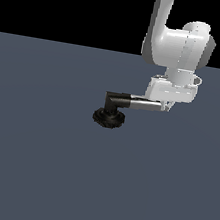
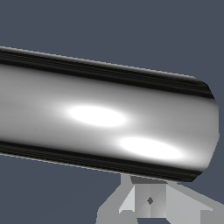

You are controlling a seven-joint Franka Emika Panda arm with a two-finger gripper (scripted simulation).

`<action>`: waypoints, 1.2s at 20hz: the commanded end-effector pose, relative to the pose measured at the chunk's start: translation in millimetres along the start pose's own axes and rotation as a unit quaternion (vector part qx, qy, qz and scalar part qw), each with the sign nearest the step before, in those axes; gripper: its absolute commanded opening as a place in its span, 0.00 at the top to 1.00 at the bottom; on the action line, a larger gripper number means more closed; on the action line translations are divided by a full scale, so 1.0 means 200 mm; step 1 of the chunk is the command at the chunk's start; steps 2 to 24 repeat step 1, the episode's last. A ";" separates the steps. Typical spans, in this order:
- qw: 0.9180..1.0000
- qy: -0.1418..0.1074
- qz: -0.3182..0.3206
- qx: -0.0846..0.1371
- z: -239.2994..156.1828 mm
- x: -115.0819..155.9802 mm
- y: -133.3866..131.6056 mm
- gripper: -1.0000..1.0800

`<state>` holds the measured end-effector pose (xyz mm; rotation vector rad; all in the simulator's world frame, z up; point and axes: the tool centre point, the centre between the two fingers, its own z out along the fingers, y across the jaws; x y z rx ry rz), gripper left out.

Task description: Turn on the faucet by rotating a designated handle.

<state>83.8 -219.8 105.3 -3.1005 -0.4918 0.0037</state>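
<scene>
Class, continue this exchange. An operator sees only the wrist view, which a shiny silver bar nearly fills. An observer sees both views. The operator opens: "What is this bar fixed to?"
Observer: The handle joins a short black elbow, which stands on a round black base.
Operator: Which way does it lie?
Observer: It lies roughly level, with its free end toward the exterior view's right.
Operator: Where is the hand along it?
Observer: The hand is at that free end, below the white arm. I cannot tell whether it grips.
</scene>
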 end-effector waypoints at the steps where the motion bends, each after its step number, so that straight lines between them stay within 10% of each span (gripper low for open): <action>1: 1.000 0.001 0.000 -0.001 0.01 0.02 0.02 1.00; 24: 1.000 0.001 0.000 -0.001 0.01 0.02 0.02 1.00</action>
